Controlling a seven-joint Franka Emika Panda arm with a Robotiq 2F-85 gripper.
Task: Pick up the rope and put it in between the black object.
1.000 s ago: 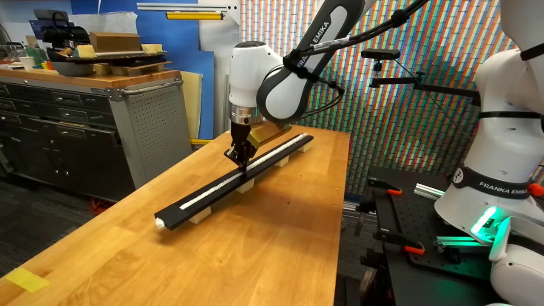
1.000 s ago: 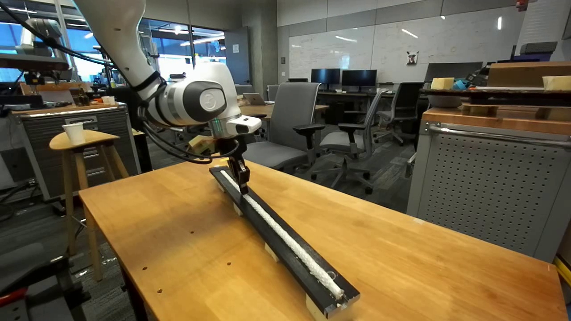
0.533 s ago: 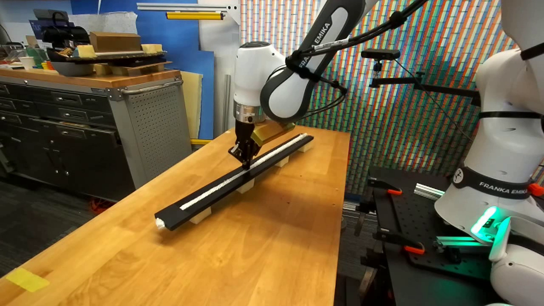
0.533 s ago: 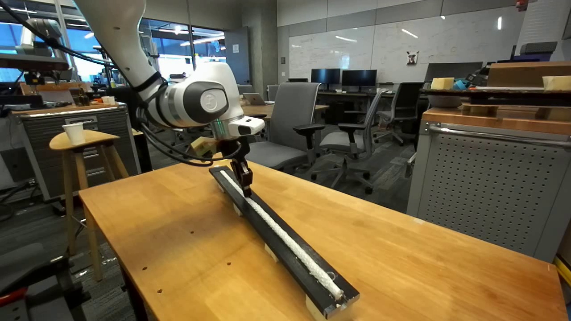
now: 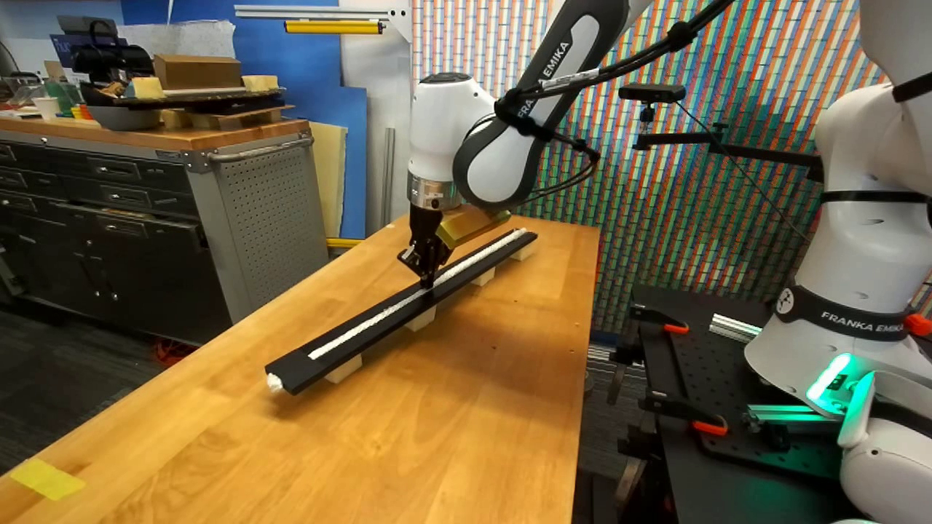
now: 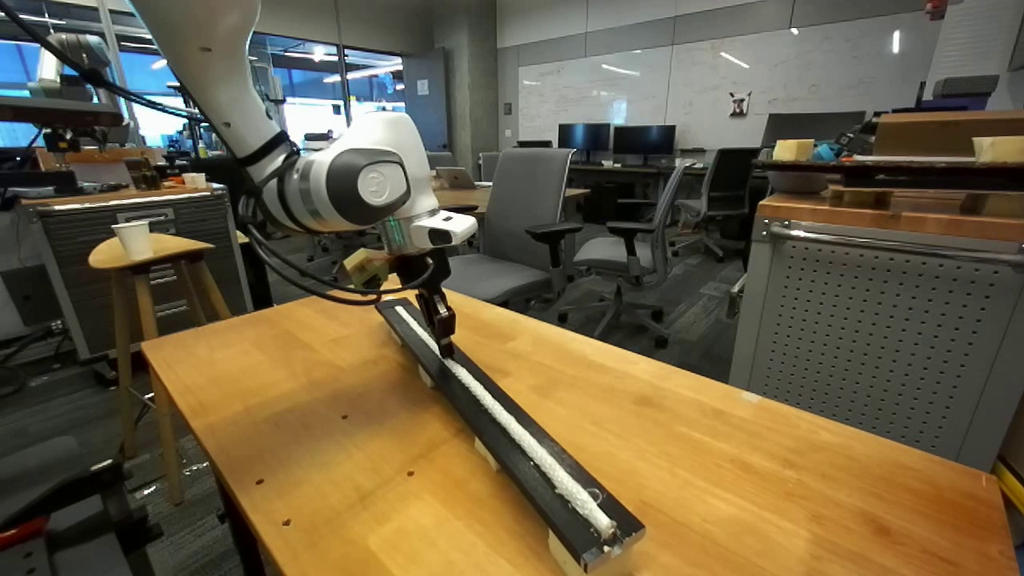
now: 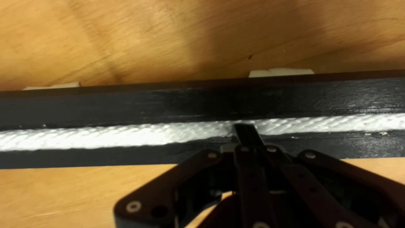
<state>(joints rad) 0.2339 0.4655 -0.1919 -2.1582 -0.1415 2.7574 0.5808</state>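
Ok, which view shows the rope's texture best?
The wrist view: it sees the rope close up, so its strands stand out on both sides of the hand, but both ends are cropped. Both exterior views show more of its length along the black object, with the hand hiding a bit and texture less distinct.

In 1 second the Robotiq gripper (image 5: pixel 428 284) has shifted along the braided rope (image 5: pixel 364 326) (farther off in an exterior view).
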